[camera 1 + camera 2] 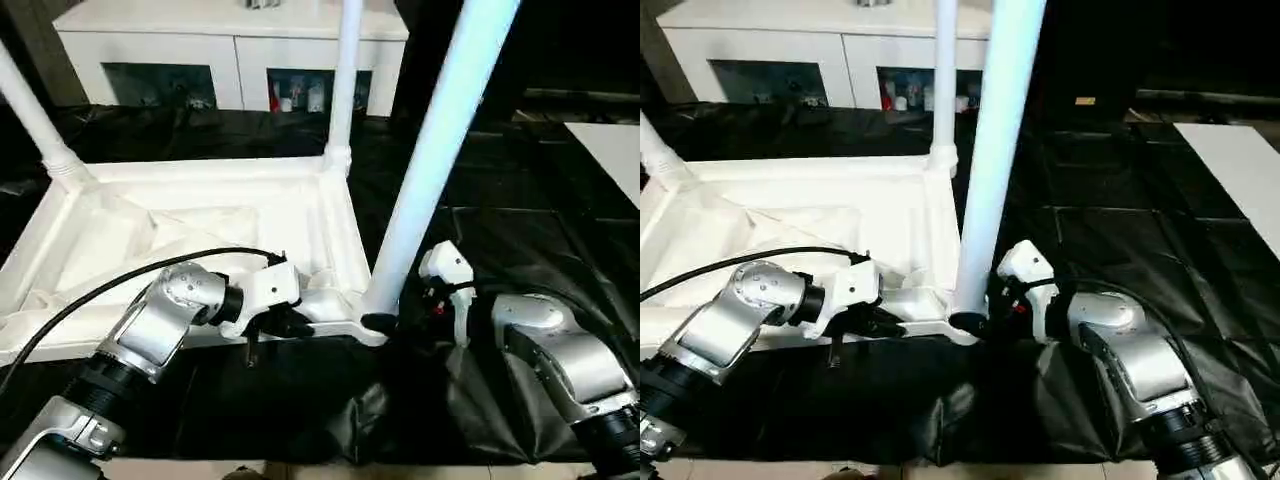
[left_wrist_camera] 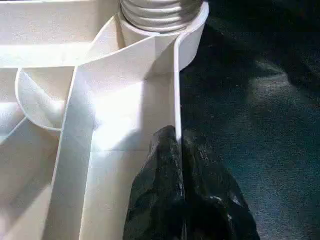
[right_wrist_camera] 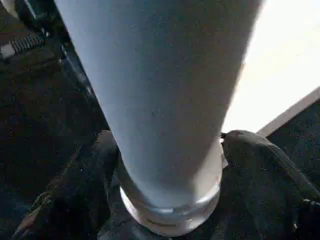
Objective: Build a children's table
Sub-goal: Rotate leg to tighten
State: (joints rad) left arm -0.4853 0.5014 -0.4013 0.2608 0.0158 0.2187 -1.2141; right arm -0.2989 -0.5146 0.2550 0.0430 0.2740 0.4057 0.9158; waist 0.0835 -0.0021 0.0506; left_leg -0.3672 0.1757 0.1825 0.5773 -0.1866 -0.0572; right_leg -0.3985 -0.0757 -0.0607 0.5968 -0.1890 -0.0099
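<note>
The children's table lies upside down on black sheeting, its white ribbed tabletop [image 1: 200,215] facing up. Three white legs stand in corner sockets: one at the far left [image 1: 30,115], one at the far right [image 1: 345,80], one at the near right corner [image 1: 440,140]. My left gripper [image 1: 290,322] is shut on the tabletop's thin rim wall [image 2: 176,75], just beside that near right socket. My right gripper [image 3: 170,145] stands open around the base of the near right leg [image 3: 160,90], one finger [image 3: 85,185] on each side and close to it.
A white cabinet with glass doors [image 1: 230,50] stands behind the table. A flat white board [image 1: 610,150] lies at the far right. Wrinkled black sheeting [image 1: 500,230] covers the floor around the tabletop. A black cable [image 1: 120,275] runs along my left forearm.
</note>
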